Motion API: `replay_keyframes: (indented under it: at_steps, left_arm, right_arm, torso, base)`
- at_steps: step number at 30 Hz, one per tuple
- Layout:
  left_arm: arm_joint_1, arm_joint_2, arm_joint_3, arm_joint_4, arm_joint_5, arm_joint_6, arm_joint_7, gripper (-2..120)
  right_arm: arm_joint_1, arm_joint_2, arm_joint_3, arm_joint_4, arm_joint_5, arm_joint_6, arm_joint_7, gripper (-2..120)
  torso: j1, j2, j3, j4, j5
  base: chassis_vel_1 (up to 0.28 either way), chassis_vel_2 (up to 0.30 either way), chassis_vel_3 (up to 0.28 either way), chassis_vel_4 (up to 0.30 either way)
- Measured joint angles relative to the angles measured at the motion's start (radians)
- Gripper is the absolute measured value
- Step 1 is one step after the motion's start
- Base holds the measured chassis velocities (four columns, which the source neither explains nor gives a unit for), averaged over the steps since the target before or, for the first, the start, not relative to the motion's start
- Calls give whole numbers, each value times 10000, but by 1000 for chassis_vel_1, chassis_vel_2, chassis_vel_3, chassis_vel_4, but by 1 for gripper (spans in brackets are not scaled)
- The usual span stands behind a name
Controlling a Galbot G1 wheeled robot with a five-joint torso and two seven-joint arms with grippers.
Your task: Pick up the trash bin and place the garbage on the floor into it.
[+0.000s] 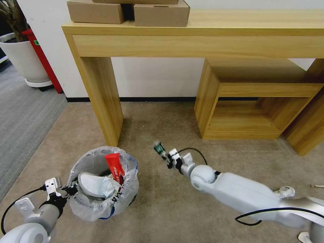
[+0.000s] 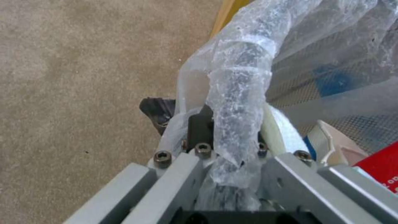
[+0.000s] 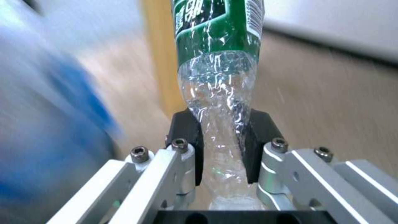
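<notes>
The trash bin [image 1: 103, 184], pinched at its rim by the left gripper [image 1: 67, 191], already holds a slipper [image 1: 92, 185] and red wrapper [image 1: 114, 167]; the right gripper [image 1: 167, 158] clamps a plastic bottle [image 1: 159, 148] just beside it; scraps [image 1: 317, 186] remain on the floor [image 1: 162, 202].

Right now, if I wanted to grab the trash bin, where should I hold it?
Probably the rim, where the left gripper is shut on it. The trash bin is round and wide, so a gripper likely can't close around its body. Its bag-wrapped rim is thin. Come from the side nearest the robot, one finger inside and one finger outside, clear of the slipper and red wrapper.
</notes>
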Motion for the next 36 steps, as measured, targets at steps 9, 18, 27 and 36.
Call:
replay_keyframes:
  at_steps: [9,18,27,36]
  left_arm:
    - [-33,21,20,-189,-48,100,-90,1]
    - [-76,9,-4,-382,-182,157,-178,1]
    - [-35,-64,-21,-567,-235,163,-199,1]
    - [55,-114,-94,-652,-261,155,-174,1]
  right_arm:
    - [1414,-575,-5,2258,584,1395,-1542,17]
    - [2811,117,-2181,2608,1657,1936,-2331,17]
    - [3129,975,-3410,1847,1479,2007,-2123,17]
    - [3115,2114,-3909,797,1124,2160,-1839,17]
  torso:
    - [0,0,0,0,-2]
    - [0,0,0,1,-1]
    - [0,0,0,1,-2]
    - [0,0,1,1,-2]
  base:
    - [0,0,0,0]
    - [0,0,0,0]
    - [0,0,0,0]
    - [0,0,0,0]
